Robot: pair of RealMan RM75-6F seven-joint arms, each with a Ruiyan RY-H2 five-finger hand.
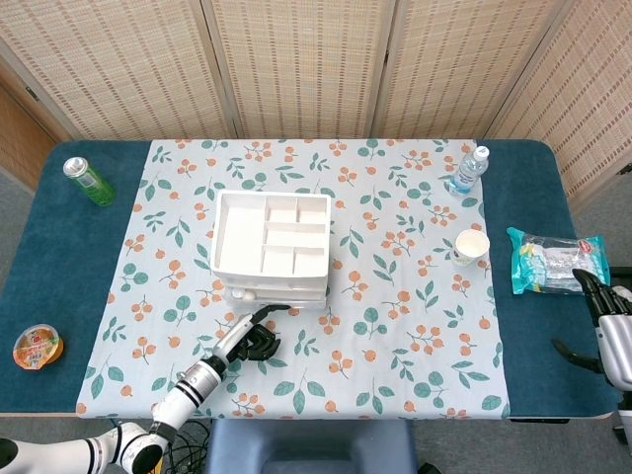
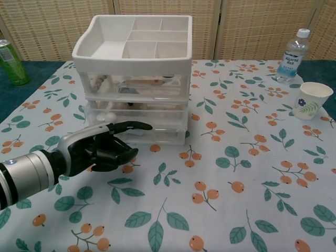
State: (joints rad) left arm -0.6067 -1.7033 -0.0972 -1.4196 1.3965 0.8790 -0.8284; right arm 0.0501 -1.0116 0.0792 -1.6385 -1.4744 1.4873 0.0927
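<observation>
Green drinks can (image 1: 88,181): upright, far left corner of the surface (image 1: 59,296), on the bare blue cloth. Well apart from both hands.

Sealed orange-lidded jelly cup (image 1: 37,348): near left edge, close to the front; untouched.

Left hand (image 2: 100,148): black fingers (image 2: 131,126) on a silver forearm, low over the leaf-and-berry printed cloth (image 1: 395,326) near the front edge. One finger is stretched forward, its tip at the lower drawer front; the rest are curled in and hold nothing. Whether the tip touches the drawer cannot be told.

White three-tier plastic drawer unit (image 1: 269,245) with a compartmented top tray: centre-left of the surface, directly beyond the left hand. Its long axis runs left to right, drawer fronts facing the front edge. The middle drawer (image 2: 137,109) looks to stand slightly forward of the tiers above and below. Open cloth lies before the unit and to its right, giving room to draw a tier out. This hand is by far the nearer.

Clear water bottle with a white cap (image 1: 470,170): far right, upright.

White paper cup with a floral print (image 1: 471,246): right of centre, upright.

Pale blue plastic packet (image 1: 549,263): right edge, lying flat.

Right hand (image 1: 608,326): at the right front edge, just in front of the packet; fingers spread, holding nothing.
</observation>
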